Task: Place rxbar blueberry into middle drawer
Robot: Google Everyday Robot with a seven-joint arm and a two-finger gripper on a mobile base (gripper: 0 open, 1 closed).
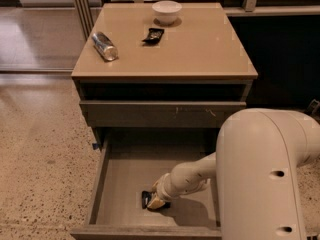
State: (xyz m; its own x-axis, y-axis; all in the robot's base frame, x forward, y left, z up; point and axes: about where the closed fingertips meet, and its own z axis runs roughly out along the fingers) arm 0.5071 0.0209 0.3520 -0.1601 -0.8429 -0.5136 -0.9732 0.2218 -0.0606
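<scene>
The gripper [157, 202] is low inside the open middle drawer [125, 174], near the front. The rxbar blueberry [146, 199] is right at its tip, by the drawer floor. Dark ends poke out to the left and right. I cannot tell which way its long side runs, or whether the claw grips it.

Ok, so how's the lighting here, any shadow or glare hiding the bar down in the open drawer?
Camera view: warm, dim light; only the metal can glints, with no glare in the middle drawer. Camera view: the end effector sits low in that drawer at the rxbar blueberry, and the arm casts a soft shadow on the floor beneath it; the dark wrapper shows only partly.
</scene>
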